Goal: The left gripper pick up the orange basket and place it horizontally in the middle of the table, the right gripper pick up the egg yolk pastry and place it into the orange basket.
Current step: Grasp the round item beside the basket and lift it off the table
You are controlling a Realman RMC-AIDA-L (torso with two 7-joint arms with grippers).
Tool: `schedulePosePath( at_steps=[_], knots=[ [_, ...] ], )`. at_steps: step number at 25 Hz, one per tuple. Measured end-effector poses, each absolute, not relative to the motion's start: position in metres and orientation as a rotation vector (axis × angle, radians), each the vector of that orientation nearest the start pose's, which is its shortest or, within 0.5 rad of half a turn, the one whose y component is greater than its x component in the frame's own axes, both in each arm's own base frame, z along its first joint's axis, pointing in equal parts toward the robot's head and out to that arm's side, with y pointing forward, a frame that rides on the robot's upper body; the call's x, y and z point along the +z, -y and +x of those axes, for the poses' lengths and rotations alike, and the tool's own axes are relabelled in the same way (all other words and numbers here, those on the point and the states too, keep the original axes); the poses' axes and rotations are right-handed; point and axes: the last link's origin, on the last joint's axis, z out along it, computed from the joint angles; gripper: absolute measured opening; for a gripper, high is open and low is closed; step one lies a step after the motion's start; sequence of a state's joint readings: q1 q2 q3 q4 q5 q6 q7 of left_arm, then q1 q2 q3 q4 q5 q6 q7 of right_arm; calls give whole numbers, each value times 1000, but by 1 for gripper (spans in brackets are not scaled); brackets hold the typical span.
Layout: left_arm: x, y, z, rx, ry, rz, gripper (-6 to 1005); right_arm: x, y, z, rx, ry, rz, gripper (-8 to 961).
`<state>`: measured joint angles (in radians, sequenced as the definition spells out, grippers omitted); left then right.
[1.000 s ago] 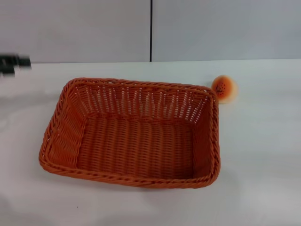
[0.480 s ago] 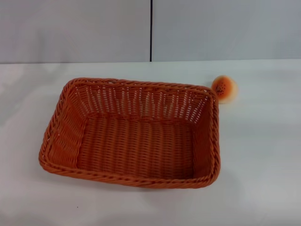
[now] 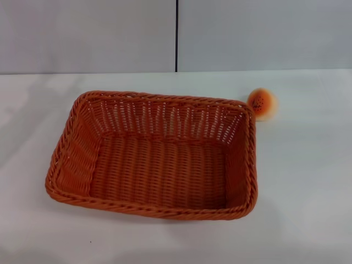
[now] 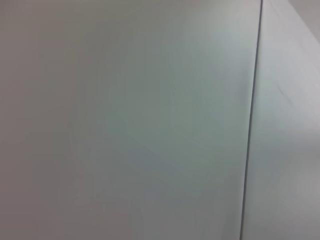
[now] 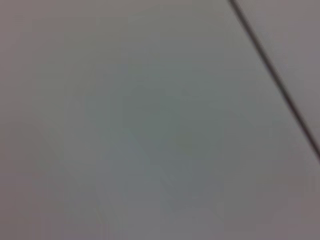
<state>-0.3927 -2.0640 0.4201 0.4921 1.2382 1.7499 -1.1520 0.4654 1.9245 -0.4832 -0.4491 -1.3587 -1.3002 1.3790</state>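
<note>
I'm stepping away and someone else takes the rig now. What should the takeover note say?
Left tool and right tool: neither is in view; both wrist cameras show only wall.
Orange basket sits empty, lengthwise across the middle of the table, so its placement looks done.
Egg yolk pastry lies on the table just outside the basket's far right corner.
Left: the right tool picks up the pastry and puts it in the basket.

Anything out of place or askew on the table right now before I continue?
Nothing spilled or damaged. The orange basket sits upright mid-table but slightly skewed, not square to the table edge. The egg yolk pastry is outside it, right by the far right corner. Neither gripper is in view.
</note>
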Motion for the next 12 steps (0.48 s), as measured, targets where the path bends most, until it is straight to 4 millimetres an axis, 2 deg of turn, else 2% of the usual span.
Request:
schedulePosePath(
  at_steps=[12],
  knots=[
    [80, -306, -280, -1424, 292, -1749, 694, 107, -389, 318, 870, -954, -2037, 784]
  ],
)
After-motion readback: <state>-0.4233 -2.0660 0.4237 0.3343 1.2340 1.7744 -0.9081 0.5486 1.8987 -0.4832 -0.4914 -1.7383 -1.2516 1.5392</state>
